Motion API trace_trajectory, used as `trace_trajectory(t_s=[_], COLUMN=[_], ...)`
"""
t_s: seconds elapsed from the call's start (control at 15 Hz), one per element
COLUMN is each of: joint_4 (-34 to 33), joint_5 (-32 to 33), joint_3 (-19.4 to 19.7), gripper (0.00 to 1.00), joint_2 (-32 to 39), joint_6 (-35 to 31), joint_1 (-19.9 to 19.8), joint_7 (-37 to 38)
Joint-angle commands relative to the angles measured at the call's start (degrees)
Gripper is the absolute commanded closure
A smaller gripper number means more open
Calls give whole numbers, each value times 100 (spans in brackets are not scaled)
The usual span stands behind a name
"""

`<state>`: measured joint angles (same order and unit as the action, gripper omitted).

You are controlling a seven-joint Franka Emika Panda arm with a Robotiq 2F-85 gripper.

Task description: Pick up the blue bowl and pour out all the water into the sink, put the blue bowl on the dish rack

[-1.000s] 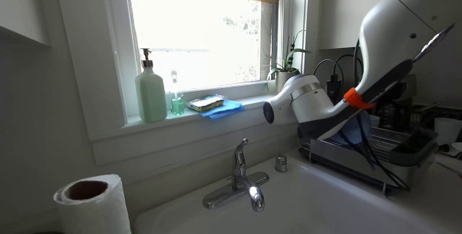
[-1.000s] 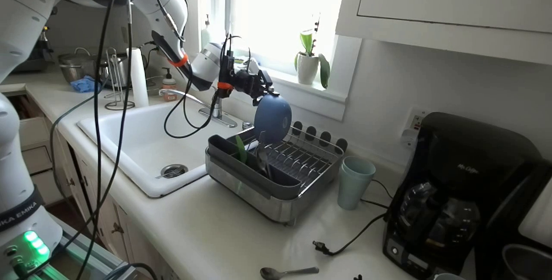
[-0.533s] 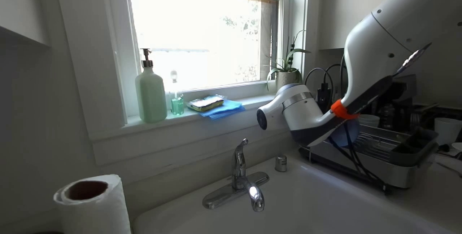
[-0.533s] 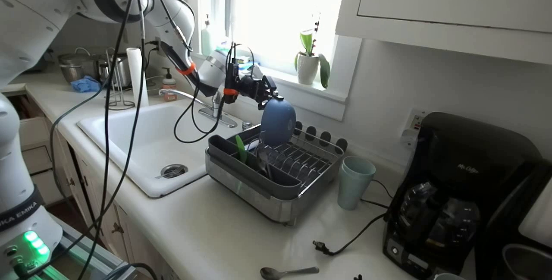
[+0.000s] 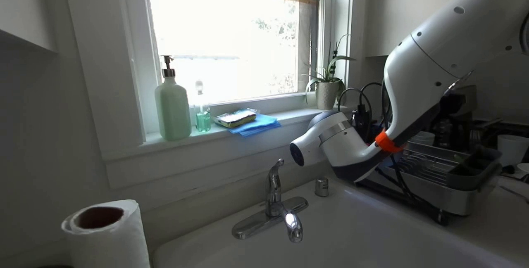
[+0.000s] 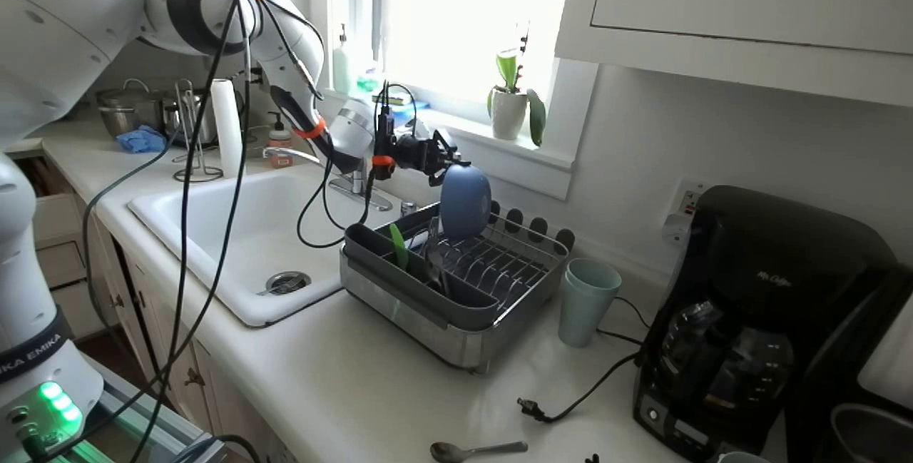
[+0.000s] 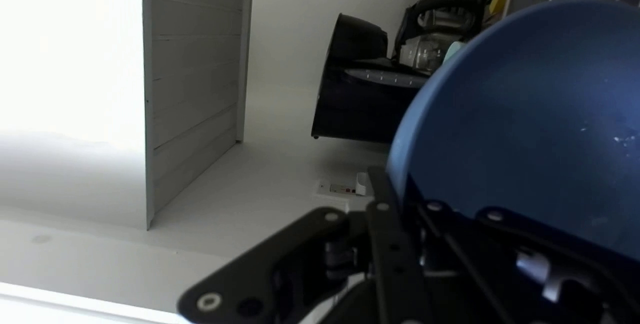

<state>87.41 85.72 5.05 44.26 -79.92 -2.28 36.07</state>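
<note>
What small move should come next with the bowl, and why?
I'd probably ease the blue bowl slightly lower before releasing: the gripper pinches its rim, holding it on edge over the dish rack, and I can't tell whether bowl and rack touch.

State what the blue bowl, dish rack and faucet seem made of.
Blue bowl: probably plastic or glazed ceramic; smooth, with a soft sheen.
Dish rack: likely metal; shiny thin wires, duller grey sides.
Faucet: apparently chromed metal; polished, with sharp highlights.
</note>
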Motion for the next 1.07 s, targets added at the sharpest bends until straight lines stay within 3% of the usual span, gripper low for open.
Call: trace_trajectory(t_s=[0.0, 0.27, 0.33, 0.53, 1.0], joint_4=[-7, 73, 74, 40, -69], joint_5=[322, 316, 307, 266, 62], joint_3=[44, 8, 12, 14, -46], gripper=[99, 99, 72, 56, 7], joint_2=[121, 163, 192, 281, 283], joint_6=[124, 193, 225, 316, 474], joint_1=[119, 173, 184, 188, 146], joint_7=[-221, -381, -408, -445, -510])
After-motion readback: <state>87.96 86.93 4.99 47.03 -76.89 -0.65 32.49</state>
